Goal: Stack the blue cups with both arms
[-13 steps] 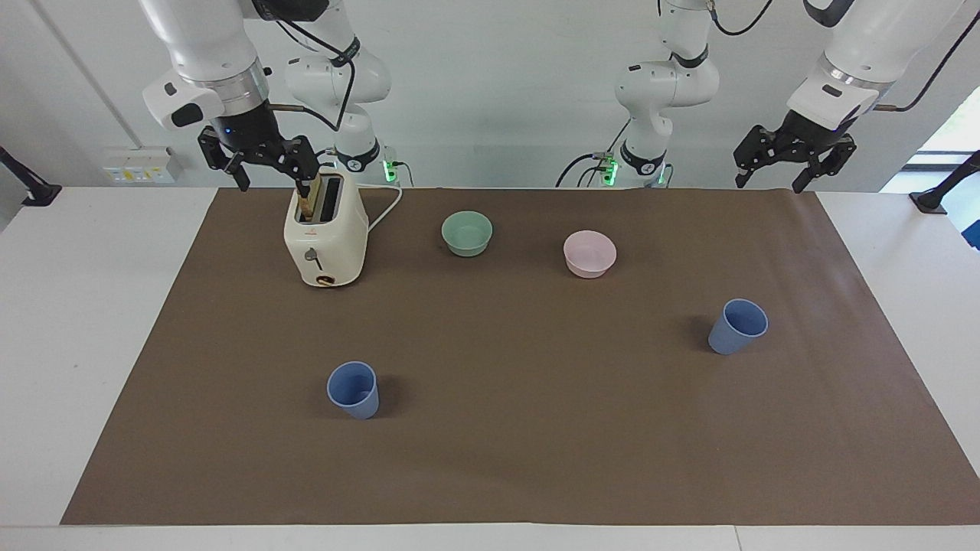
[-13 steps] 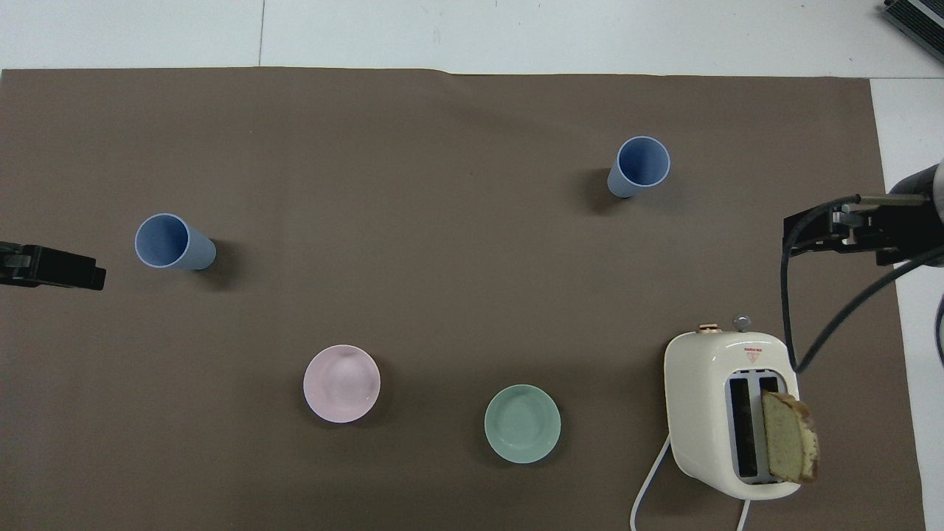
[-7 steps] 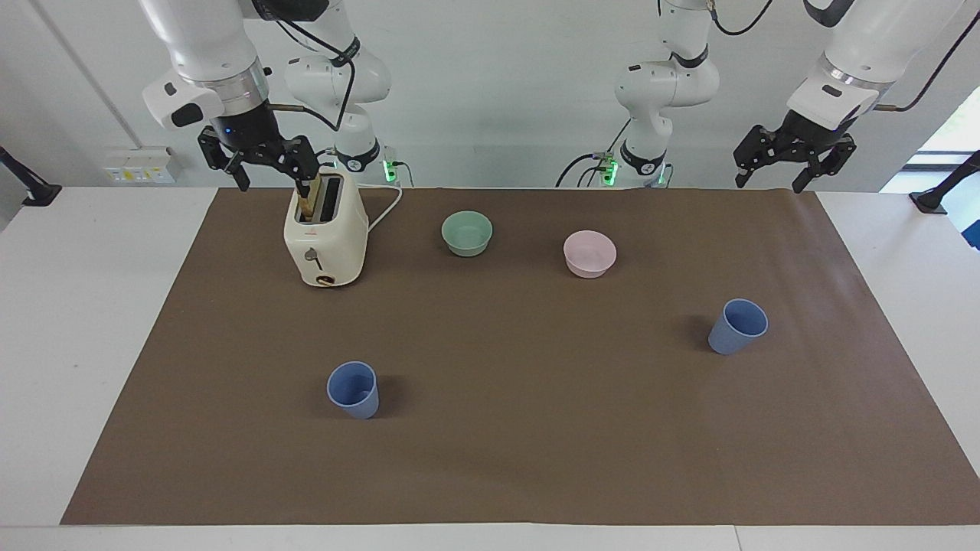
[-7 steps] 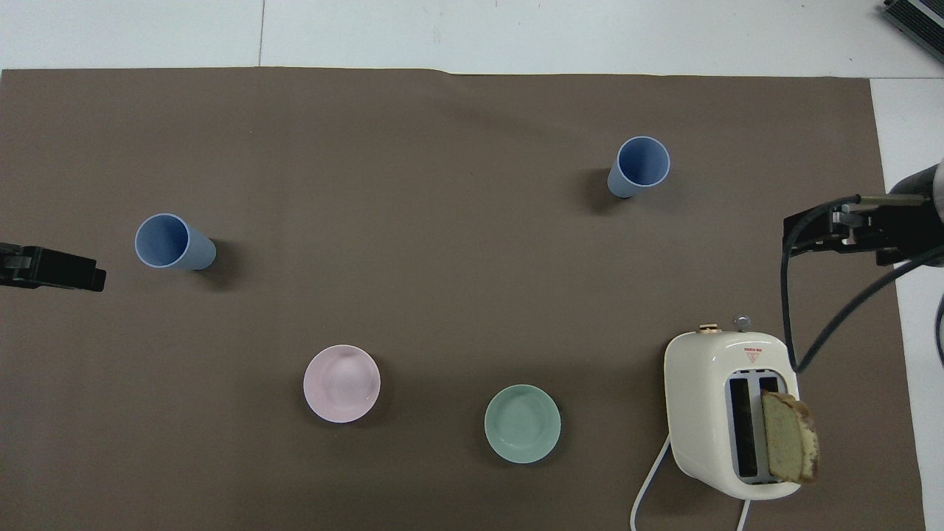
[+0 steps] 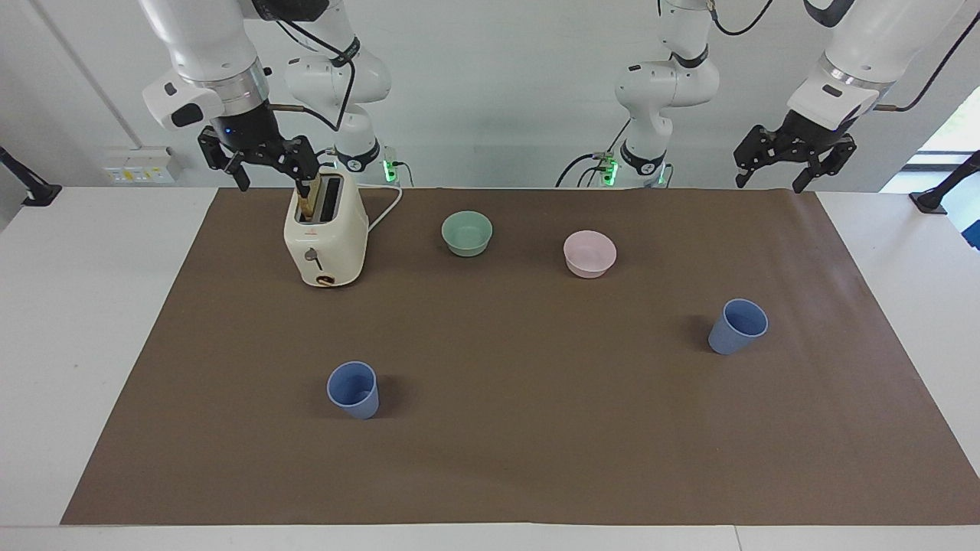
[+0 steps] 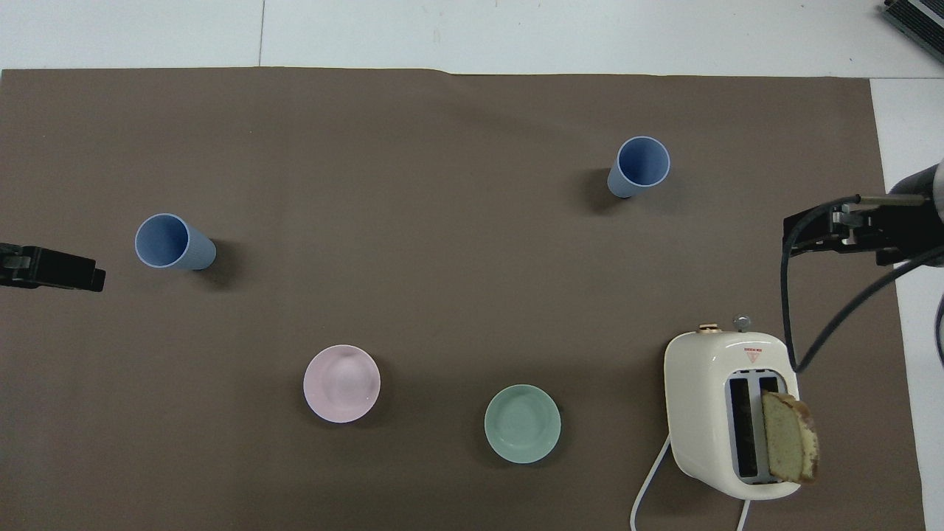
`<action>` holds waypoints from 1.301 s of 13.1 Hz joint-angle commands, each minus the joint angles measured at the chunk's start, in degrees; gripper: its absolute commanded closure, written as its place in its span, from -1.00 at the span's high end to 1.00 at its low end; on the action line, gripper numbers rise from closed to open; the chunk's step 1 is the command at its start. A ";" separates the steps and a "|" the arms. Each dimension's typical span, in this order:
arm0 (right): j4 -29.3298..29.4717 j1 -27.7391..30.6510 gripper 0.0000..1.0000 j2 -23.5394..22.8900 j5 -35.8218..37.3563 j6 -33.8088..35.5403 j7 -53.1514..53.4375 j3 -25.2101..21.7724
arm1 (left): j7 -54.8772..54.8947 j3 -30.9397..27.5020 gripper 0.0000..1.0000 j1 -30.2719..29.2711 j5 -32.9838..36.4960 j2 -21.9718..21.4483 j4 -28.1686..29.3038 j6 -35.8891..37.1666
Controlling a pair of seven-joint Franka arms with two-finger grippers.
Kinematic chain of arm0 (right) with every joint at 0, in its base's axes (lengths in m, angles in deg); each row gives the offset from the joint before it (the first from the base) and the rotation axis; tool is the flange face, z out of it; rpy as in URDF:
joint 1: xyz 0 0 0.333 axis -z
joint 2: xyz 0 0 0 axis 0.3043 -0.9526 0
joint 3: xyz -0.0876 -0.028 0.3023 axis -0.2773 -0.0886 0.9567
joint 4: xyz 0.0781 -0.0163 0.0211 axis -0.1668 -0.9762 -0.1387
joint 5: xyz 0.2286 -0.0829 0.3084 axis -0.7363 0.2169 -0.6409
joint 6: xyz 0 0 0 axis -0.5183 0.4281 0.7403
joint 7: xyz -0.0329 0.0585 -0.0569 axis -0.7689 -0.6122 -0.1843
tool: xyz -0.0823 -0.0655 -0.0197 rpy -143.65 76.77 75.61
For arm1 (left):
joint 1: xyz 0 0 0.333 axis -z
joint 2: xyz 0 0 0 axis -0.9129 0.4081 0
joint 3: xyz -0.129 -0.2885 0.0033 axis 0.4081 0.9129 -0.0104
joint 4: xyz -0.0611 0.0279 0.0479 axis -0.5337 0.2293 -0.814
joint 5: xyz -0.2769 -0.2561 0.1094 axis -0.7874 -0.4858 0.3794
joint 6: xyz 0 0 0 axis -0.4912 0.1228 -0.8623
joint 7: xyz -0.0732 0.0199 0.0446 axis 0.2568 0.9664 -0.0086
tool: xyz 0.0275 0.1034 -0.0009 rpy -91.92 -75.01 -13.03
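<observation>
- Hanging raised at the robots' end: right gripper [image 5: 260, 164] beside the toaster [image 5: 325, 237], left gripper [image 5: 792, 161] over the mat's [image 5: 536, 459] edge, jaws spread wide, holding nothing, probably readying to reach.
- Sitting next: mint-green bowl [image 5: 467, 233], pink bowl [image 5: 589, 253].
- Standing upright, well apart and unstacked: blue cup [image 5: 736, 327] toward the left arm's end, second blue cup [image 5: 353, 389] farthest, toward the right arm's end.

Both blue cups [image 5: 354, 389] [image 5: 737, 326] look like matt plastic; the mint bowl [image 5: 467, 233] and pink bowl [image 5: 589, 253] are smooth with a soft sheen. The cream toaster [image 5: 325, 237] is glossy; a matt brown paper-like sheet [image 5: 536, 444] covers the worktop
</observation>
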 commanded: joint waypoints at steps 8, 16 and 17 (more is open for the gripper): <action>-0.67 0.62 1.00 0.54 0.22 -0.29 0.67 0.40 | 0.89 -0.15 1.00 -0.43 0.13 -0.60 -0.11 0.46; -0.67 1.23 1.00 0.54 0.31 -0.37 -0.20 0.49 | 0.89 -0.15 1.00 -1.04 0.22 -0.60 -0.11 0.37; -0.67 1.23 1.00 0.63 0.31 -0.37 -0.20 0.49 | 0.97 -0.15 1.00 -1.04 0.13 -0.60 -0.11 0.37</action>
